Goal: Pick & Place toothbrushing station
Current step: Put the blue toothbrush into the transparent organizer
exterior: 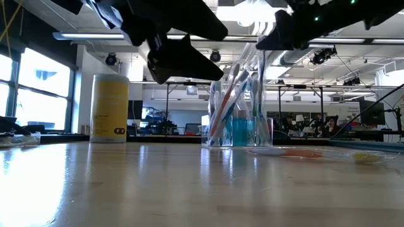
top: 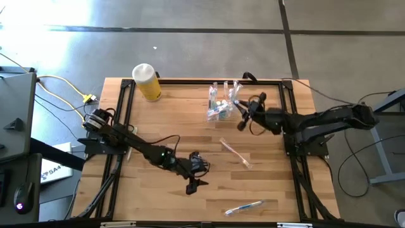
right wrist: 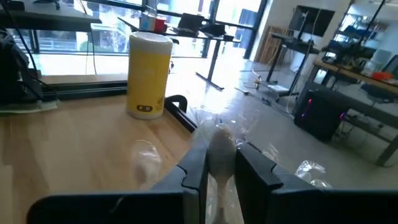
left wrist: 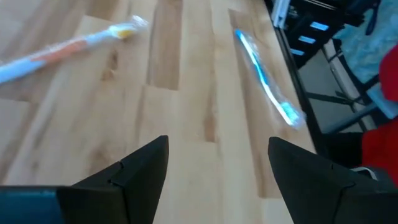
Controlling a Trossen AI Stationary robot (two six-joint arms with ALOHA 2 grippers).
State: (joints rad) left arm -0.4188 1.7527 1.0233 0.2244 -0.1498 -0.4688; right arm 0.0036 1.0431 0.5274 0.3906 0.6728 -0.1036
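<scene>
Left gripper (top: 193, 179) hangs with jaws wide and nothing between them, over bare table (top: 158, 126) near the front middle. Two loose brushes lie ahead of it: a blue brush (top: 244, 207) near the front edge and a pink brush (top: 235, 152) mid-table, well apart. Cup (top: 221, 104) sits at the back, already stuffed with brushes and a teal tube (exterior: 242, 129). Right gripper (top: 241, 109) is at the cup, jaws narrow, pinched on a pale brush (right wrist: 219, 152). I read these brushes as very light, stiff, slick clear plastic and lying flat on wood, so I expect them to skid or roll if nudged; I'd take one across the handle near mid-length, fingers (left wrist: 140, 168) straddling it, pads down to the wood. The cup looks light and top-heavy, so I'd treat it as easy to tip. Hard to read: the right wrist view shows only a blurred pale stem between the jaws, so I can't tell whether it is the head or handle end, or how deep it sits in the cup. The clear plastic blends together in the high view, so I can't count the brushes. Yellow can (top: 147, 81) stands at the back left, apart from it all.
</scene>
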